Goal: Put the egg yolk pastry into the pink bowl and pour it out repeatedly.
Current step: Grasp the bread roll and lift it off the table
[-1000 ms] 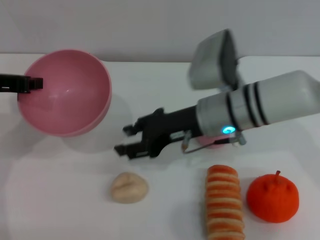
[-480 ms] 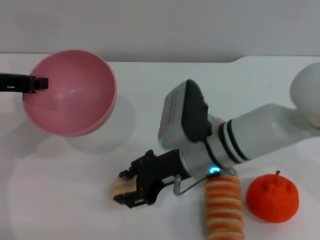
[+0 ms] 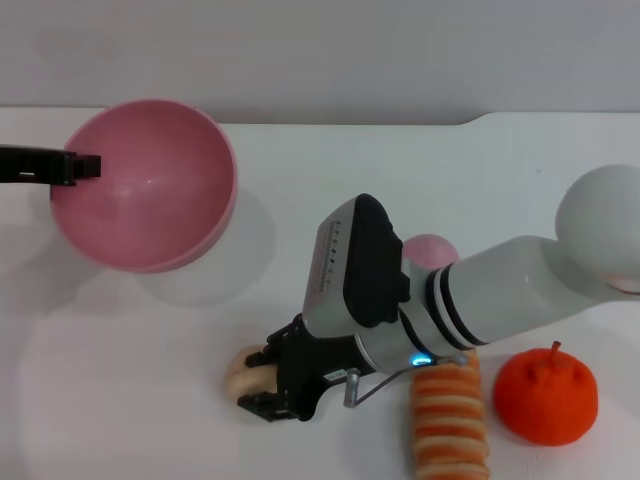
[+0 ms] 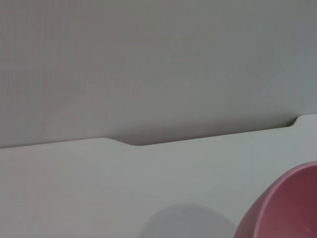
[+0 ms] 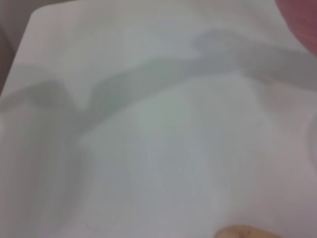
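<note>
Left gripper [image 3: 85, 166]: far left, at the rim of the pink bowl [image 3: 150, 195]; its fingers appear clamped on that rim, holding the bowl tipped with its mouth facing up and towards us; the bowl's edge also shows in the left wrist view [image 4: 287, 208]

Pink bowl contents: nothing inside that I can see; only a glossy pink inner wall; no other container is on the tabletop [image 3: 130, 390]

Egg yolk pastry [image 3: 240, 368]: on the tabletop at the near side, right of and nearer than the bowl, well apart from it; only its left part shows, the rest hidden under the black fingers; a sliver of it shows at the edge of the right wrist view [image 5: 245, 232]

Right gripper [image 3: 270, 385]: low over the pastry, fingers spread either side of it and not yet closed, as far as I can judge; whether they touch it I cannot tell

Progress: I'd say the pick-up is just starting; pastry not lifted, not in the bowl; dropping it in and pouring out are all to come

Bystanders: striped bread roll [image 3: 450, 425] just right of the gripper; small pink dome [image 3: 432, 249] behind the arm; orange fruit [image 3: 545, 393] at near right
</note>
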Robot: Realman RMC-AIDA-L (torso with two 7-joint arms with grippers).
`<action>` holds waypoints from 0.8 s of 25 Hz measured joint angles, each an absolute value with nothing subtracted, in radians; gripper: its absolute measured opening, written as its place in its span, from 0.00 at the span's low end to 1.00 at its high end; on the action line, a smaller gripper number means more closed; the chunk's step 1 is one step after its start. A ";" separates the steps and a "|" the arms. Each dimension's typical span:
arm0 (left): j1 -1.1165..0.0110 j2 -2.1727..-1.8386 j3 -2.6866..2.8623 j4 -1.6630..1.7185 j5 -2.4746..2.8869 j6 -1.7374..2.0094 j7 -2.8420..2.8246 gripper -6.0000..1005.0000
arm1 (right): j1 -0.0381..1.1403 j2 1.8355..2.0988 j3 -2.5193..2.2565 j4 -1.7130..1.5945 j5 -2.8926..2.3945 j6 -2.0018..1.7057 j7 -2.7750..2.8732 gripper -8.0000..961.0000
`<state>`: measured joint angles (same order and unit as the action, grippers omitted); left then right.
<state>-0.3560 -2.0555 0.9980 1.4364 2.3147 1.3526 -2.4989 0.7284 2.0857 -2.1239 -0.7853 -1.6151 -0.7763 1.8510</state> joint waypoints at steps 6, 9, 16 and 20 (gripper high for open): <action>-0.370 -2.056 1.000 1.416 2.315 1.351 -2.495 0.01 | 0.692 2.080 -2.056 -0.786 -1.610 -0.779 1.851 0.42; -0.388 -2.054 1.001 1.385 2.315 1.350 -2.492 0.01 | 0.664 2.078 -1.999 -0.796 -1.611 -0.804 1.851 0.35; -0.449 -2.054 1.017 1.301 2.379 1.347 -2.492 0.01 | 0.561 2.072 -1.719 -0.826 -1.609 -1.050 1.751 0.32; -0.492 -2.055 1.034 1.227 2.416 1.329 -2.494 0.01 | 0.493 2.071 -1.535 -0.907 -1.612 -1.270 1.697 0.29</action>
